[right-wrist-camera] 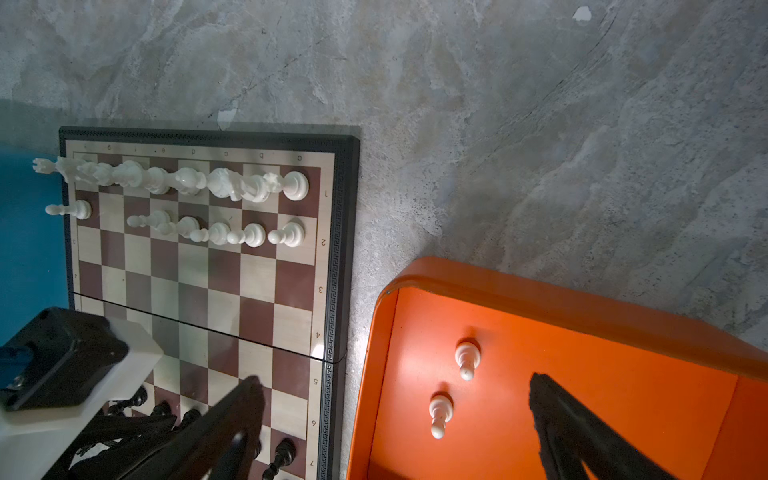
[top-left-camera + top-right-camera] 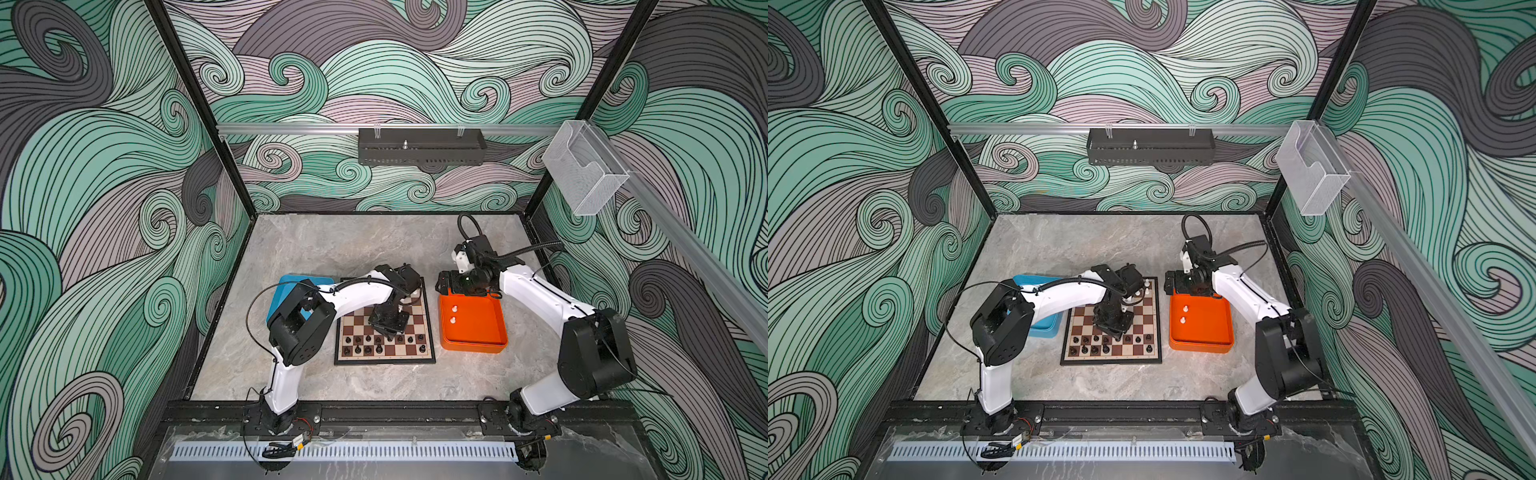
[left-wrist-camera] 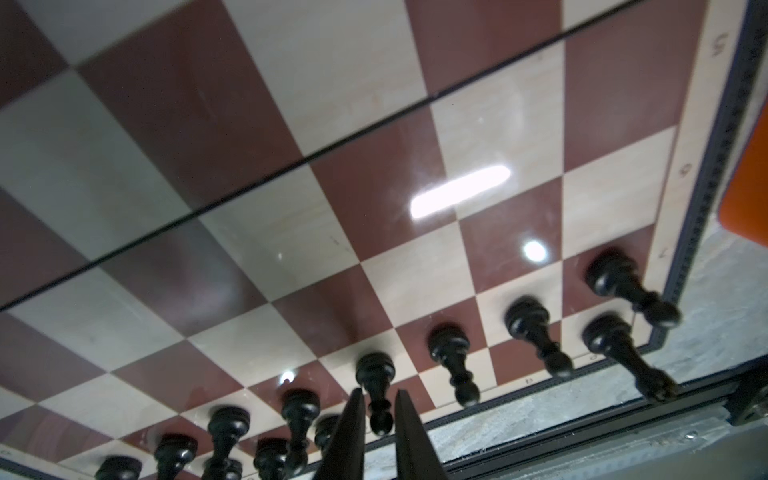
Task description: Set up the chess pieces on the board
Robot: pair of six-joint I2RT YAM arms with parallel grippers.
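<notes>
Indoors, grey marbled tabletop (image 2: 353,249), teal swirl-patterned walls (image 2: 104,166)

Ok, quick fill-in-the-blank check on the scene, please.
1. The orange tray holds ___ white pawns.
2. The right end effector is ___.
3. The board's near rows hold ___ pieces.
4. The left end effector straddles a black ___.
Missing words: two; open; black; pawn.

left tool (image 3: 379,392): pointing down, jaws narrowly apart | right tool (image 1: 397,384): hovering, jaws wide
</notes>
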